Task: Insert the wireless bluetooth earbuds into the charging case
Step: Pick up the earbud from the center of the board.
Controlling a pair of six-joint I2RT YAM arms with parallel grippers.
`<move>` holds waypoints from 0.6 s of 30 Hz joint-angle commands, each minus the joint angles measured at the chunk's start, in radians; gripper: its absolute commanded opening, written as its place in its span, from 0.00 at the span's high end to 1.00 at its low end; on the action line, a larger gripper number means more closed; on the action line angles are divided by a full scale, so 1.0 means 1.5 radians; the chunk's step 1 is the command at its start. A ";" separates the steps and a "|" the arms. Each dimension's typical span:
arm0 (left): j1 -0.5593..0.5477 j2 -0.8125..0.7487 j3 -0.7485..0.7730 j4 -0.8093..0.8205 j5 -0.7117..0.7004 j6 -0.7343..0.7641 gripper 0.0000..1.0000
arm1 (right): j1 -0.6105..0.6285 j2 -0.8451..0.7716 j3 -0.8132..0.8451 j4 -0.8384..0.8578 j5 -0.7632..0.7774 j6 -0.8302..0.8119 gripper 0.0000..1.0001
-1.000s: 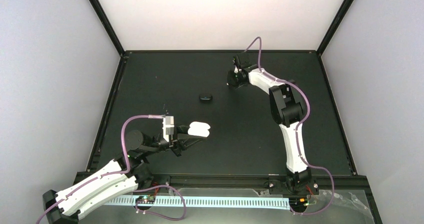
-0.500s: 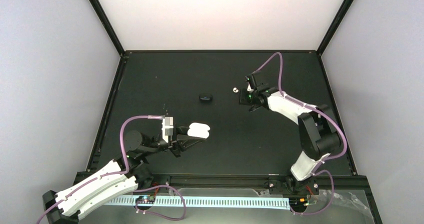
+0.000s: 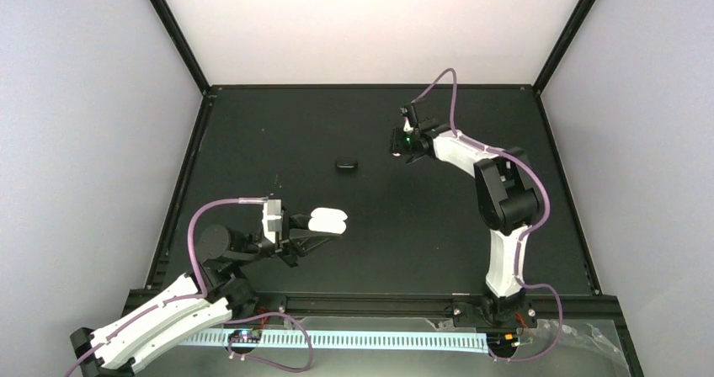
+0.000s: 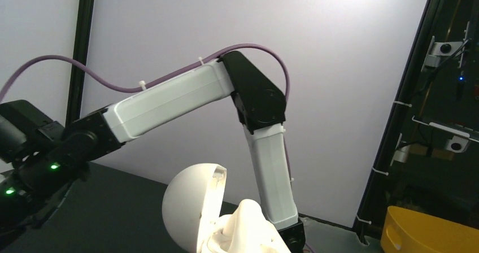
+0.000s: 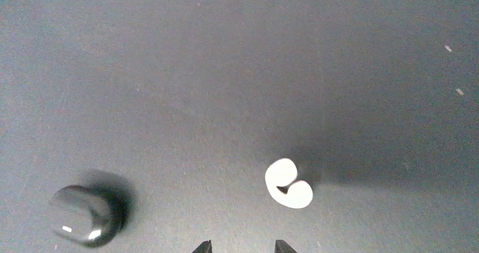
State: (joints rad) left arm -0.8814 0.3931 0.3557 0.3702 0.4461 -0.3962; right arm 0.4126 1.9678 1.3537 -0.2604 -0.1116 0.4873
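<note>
white earbud point(image 5: 288, 183): on surface point(image 5: 226, 66), black case point(image 5: 87, 215) apart
right tool point(image 5: 242, 247): slightly parted, empty
left tool point(image 3: 320, 234): clamping white charging case point(image 3: 328, 219)

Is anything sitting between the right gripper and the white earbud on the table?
Nothing visible. The white earbud lies on bare table just ahead of the right gripper, whose fingertips stand apart, and slightly off to one side. The black case sits well apart on the other side, outside that path.
</note>
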 commanded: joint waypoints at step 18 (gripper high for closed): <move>-0.003 0.019 0.008 0.006 -0.010 0.018 0.98 | -0.001 0.140 0.175 -0.104 0.004 -0.109 0.73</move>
State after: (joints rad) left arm -0.8814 0.4149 0.3557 0.3645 0.4404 -0.3870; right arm 0.4137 2.1567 1.5848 -0.3744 -0.1299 0.3485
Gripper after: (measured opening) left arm 0.232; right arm 0.276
